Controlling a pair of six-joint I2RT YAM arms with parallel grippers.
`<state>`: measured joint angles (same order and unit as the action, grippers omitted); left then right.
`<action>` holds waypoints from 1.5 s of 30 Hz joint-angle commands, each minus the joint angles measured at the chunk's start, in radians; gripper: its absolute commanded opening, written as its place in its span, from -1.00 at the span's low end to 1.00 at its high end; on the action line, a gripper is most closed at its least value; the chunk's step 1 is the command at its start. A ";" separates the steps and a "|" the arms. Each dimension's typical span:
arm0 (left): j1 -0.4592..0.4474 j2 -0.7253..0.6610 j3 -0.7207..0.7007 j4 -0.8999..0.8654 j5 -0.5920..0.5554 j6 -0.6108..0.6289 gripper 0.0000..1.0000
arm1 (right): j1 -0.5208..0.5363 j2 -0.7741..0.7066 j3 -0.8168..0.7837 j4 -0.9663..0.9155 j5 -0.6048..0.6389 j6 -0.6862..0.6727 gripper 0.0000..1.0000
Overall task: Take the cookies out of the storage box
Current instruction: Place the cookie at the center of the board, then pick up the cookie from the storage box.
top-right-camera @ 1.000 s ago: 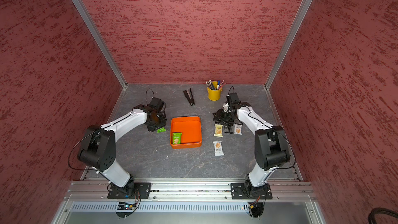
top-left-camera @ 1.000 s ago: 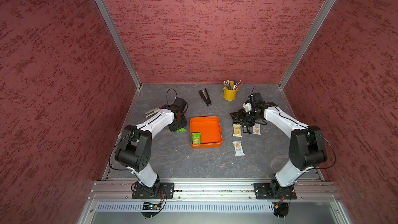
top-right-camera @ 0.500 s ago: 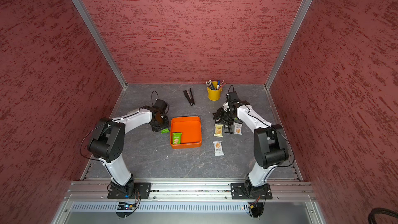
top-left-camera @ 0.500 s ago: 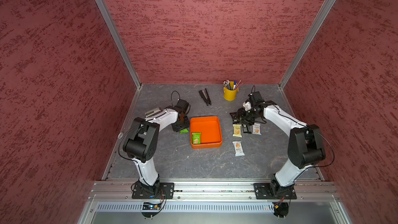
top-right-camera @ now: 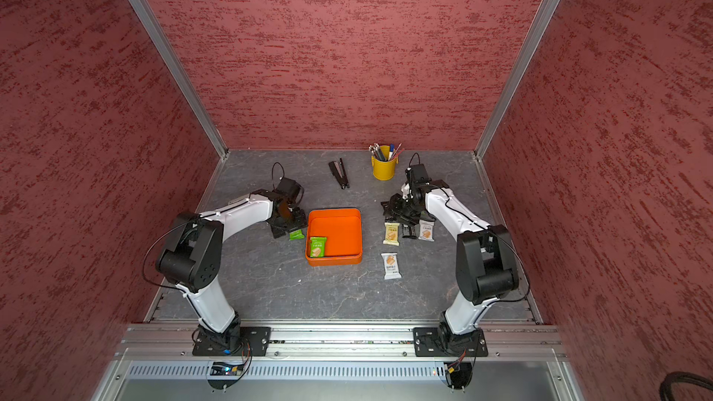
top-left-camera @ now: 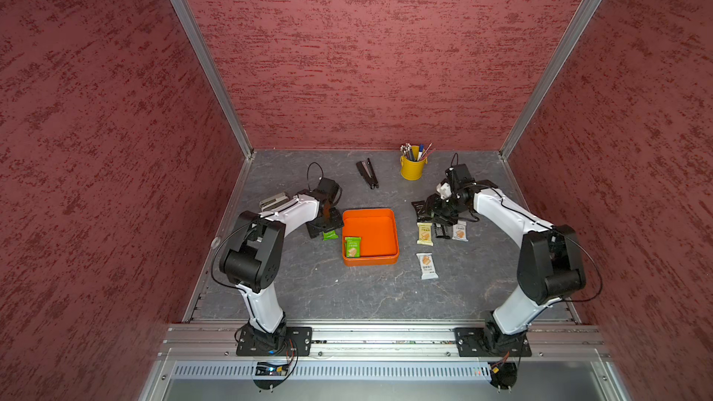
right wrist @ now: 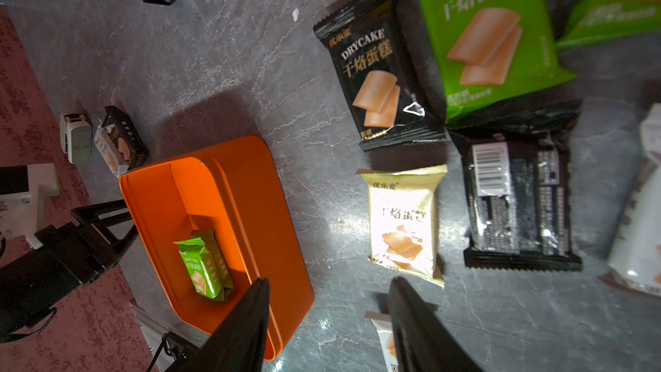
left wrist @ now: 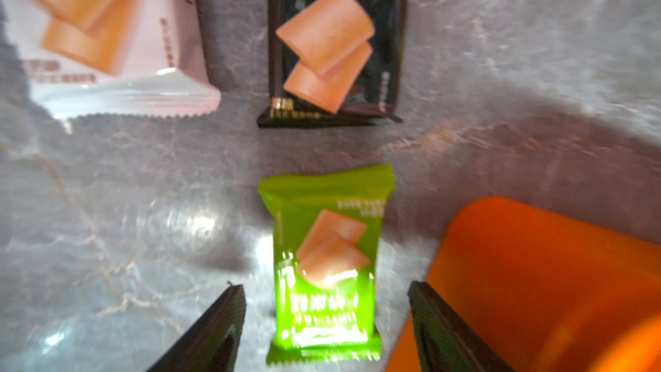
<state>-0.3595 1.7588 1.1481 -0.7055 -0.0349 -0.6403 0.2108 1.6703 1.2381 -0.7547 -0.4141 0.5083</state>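
Note:
The orange storage box [top-left-camera: 376, 231] [top-right-camera: 341, 231] sits mid-table with one green cookie packet [top-left-camera: 352, 246] [right wrist: 204, 270] in its near-left corner. Just left of the box, my left gripper [top-left-camera: 328, 225] [left wrist: 325, 286] is open; a green packet [left wrist: 325, 245] [top-left-camera: 330, 235] lies flat on the table between its fingers, with a gap on each side. A white packet [left wrist: 107, 37] and a black one [left wrist: 332, 48] lie beyond it. Right of the box, my right gripper [top-left-camera: 434, 212] [right wrist: 329, 280] hangs open and empty over several packets: black [right wrist: 379, 80], green [right wrist: 490, 37], pale yellow [right wrist: 404, 223] and white [top-left-camera: 427, 265].
A yellow pen bucket [top-left-camera: 413, 167] and a black stapler [top-left-camera: 368, 174] stand at the back of the grey table. A grey bar [top-left-camera: 274, 200] lies behind my left arm near the left wall. Red walls close in three sides.
My left gripper has opened and let go of the green packet, which now lies on the table left of the box. The right arm has hardly moved.

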 commanded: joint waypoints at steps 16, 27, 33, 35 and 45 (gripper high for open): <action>-0.337 -0.153 0.100 -0.137 -0.120 -0.220 0.56 | -0.008 -0.055 -0.049 0.011 -0.042 -0.079 0.16; -0.467 0.012 0.212 -0.292 -0.183 -0.293 0.64 | -0.012 -0.069 -0.079 0.026 -0.044 -0.097 0.16; -0.480 0.090 0.231 -0.320 -0.194 -0.308 0.67 | -0.021 -0.077 -0.086 0.025 -0.043 -0.102 0.16; -0.477 0.106 0.232 -0.321 -0.192 -0.304 0.69 | -0.024 -0.077 -0.086 0.021 -0.041 -0.106 0.16; -0.430 0.129 0.193 -0.252 -0.141 -0.252 0.73 | -0.034 -0.072 -0.081 0.010 -0.032 -0.109 0.16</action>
<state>-0.8055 1.8767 1.3529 -0.9943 -0.1951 -0.9199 0.1860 1.6222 1.1618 -0.7471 -0.4492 0.4122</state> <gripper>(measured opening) 0.861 0.580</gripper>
